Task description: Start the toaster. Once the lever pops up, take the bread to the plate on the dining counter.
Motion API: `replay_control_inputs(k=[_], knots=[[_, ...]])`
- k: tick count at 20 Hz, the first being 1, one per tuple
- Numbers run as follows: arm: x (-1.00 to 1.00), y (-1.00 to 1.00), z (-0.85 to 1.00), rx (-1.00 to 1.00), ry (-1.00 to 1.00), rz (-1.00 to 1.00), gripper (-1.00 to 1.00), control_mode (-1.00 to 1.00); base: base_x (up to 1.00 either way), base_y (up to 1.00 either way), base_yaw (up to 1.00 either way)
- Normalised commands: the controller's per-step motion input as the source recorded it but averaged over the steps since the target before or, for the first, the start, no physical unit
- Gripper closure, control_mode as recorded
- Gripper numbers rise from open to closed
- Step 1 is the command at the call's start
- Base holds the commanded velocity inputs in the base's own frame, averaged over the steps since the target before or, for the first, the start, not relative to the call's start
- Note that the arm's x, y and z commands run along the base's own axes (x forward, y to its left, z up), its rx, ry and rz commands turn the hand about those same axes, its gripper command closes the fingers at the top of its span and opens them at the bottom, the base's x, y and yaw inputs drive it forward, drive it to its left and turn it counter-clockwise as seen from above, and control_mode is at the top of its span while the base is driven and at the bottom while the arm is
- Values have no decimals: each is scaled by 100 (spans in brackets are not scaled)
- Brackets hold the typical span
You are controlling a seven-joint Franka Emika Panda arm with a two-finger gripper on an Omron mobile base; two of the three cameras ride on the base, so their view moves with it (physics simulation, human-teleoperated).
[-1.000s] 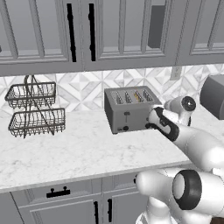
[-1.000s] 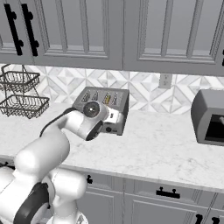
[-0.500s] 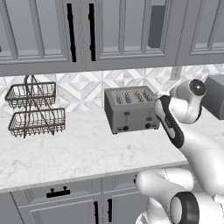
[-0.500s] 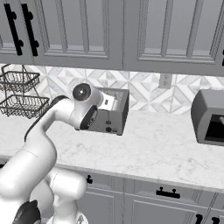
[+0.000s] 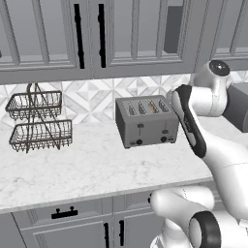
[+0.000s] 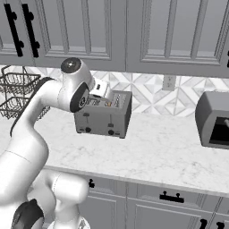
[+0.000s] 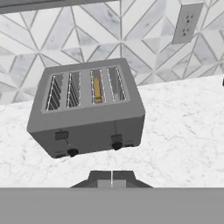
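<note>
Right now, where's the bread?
The bread sits in the toaster, third slot from the left in the hand view, on the wall counter below the tiled backsplash, left of the wall outlet.

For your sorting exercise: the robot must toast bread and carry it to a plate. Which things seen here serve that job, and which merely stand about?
Part of the job:
- toaster
- bread, standing in the toaster's third slot from the left
- gripper, shut

Standing about:
- wire basket rack
- dark grey appliance
- wall socket
</note>
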Motion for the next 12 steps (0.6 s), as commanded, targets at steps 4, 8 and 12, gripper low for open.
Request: replay_control_inputs(k=[4,8,12], knots=[[-44,42,-3,-2,-3,2,100,-100,0,0,0],[-29,31,-3,-2,-3,1,100,-100,0,0,0],[-4,4,0,0,-3,0,100,-100,0,0,0]])
